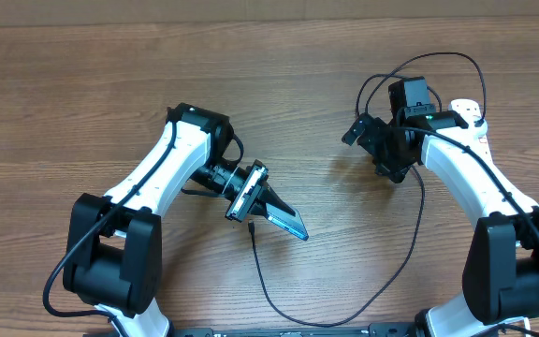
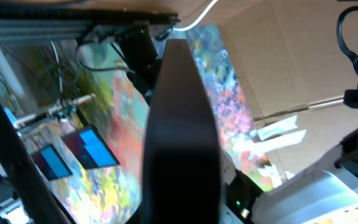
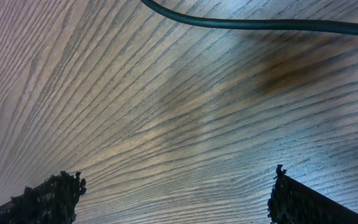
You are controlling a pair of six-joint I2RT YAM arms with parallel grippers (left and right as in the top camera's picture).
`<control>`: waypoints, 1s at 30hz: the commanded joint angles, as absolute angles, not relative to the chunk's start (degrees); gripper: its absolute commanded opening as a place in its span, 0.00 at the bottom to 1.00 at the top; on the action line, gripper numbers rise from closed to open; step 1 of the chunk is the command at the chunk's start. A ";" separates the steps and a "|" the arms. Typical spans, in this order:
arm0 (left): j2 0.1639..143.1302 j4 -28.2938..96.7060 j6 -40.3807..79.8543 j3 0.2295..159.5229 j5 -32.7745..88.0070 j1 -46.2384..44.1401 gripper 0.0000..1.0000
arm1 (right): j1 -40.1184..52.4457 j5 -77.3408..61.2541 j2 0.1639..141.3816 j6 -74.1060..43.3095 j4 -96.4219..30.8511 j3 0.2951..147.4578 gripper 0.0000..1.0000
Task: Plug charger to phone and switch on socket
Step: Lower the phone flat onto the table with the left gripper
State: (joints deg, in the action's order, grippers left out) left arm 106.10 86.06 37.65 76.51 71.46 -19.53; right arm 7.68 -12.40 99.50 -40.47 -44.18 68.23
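Phone (image 1: pixel 289 223) tilted in left pincer (image 1: pixel 268 204); long axis diagonal, free end rightward

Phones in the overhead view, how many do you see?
1. The phone is held by the left gripper near the middle of the table, with the charger tip just beside it. The right arm could hide something beneath it.

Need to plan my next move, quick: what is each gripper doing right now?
Left gripper: closed, holding the phone.
Right gripper: open, holding nothing.
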 commanded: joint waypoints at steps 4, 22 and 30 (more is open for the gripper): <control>104.88 79.92 38.76 77.34 61.47 -19.94 0.04 | 7.64 -11.55 99.57 -40.21 -44.03 68.64 1.00; 104.88 50.92 24.67 77.34 37.74 -19.92 0.04 | 7.64 -11.55 99.57 -40.21 -44.03 68.64 1.00; 104.88 46.26 15.92 77.34 46.46 -17.08 0.04 | 7.64 -11.55 99.57 -40.21 -44.03 68.64 1.00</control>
